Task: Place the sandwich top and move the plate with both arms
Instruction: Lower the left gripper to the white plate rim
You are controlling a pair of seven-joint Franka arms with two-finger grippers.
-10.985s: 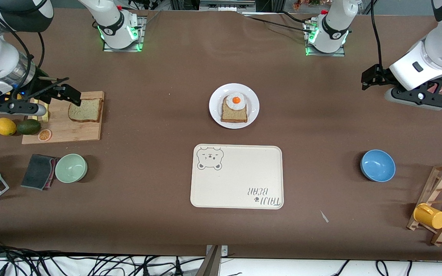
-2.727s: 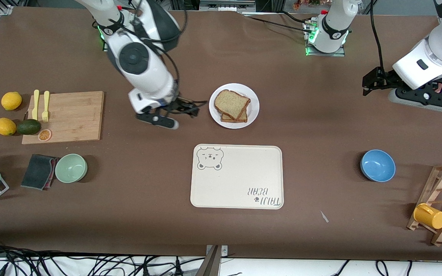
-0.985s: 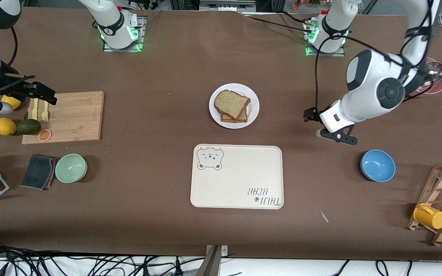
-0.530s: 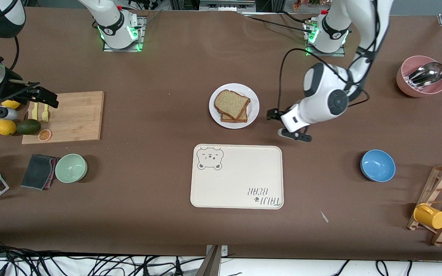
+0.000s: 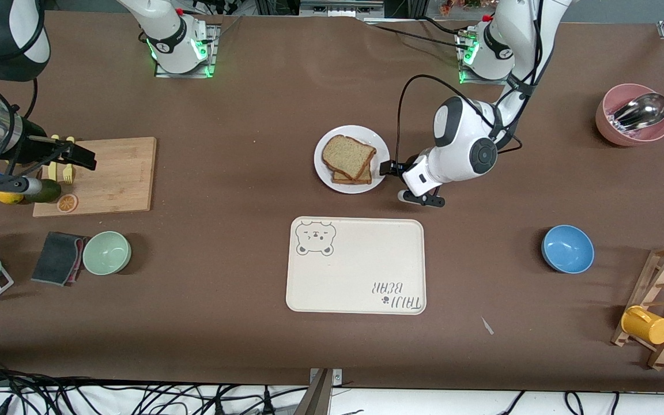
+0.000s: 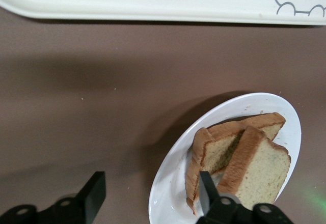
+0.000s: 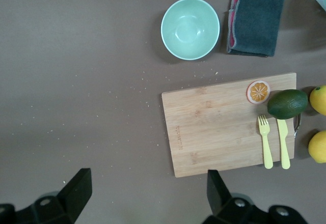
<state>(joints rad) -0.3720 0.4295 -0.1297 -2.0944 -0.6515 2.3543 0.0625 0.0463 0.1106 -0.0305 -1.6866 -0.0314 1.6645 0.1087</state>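
The white plate (image 5: 324,173) stands mid-table. The plain sandwich top (image 5: 348,154) lies askew on a lower bread slice (image 5: 361,176); no egg shows. My left gripper (image 5: 400,182) is open at the plate's edge toward the left arm's end. In the left wrist view one finger (image 6: 205,191) is over the plate (image 6: 170,188) beside the bread, and the other finger (image 6: 94,197) is over bare table. The sandwich top (image 6: 262,170) overlaps the lower slice (image 6: 216,152) there. My right gripper (image 5: 75,157) is open and empty over the cutting board's end, as in its wrist view (image 7: 146,188).
The cream bear-print tray (image 5: 355,265) lies nearer the front camera than the plate. The wooden cutting board (image 5: 113,173) has a fork and a knife on it, and an avocado and lemons beside it. A green bowl (image 5: 106,252), blue bowl (image 5: 567,248), pink bowl (image 5: 632,121) and mug rack (image 5: 660,305) stand around.
The left arm has swung in from its end of the table down to the plate's edge. The right arm, back at the cutting board, has shifted only slightly.
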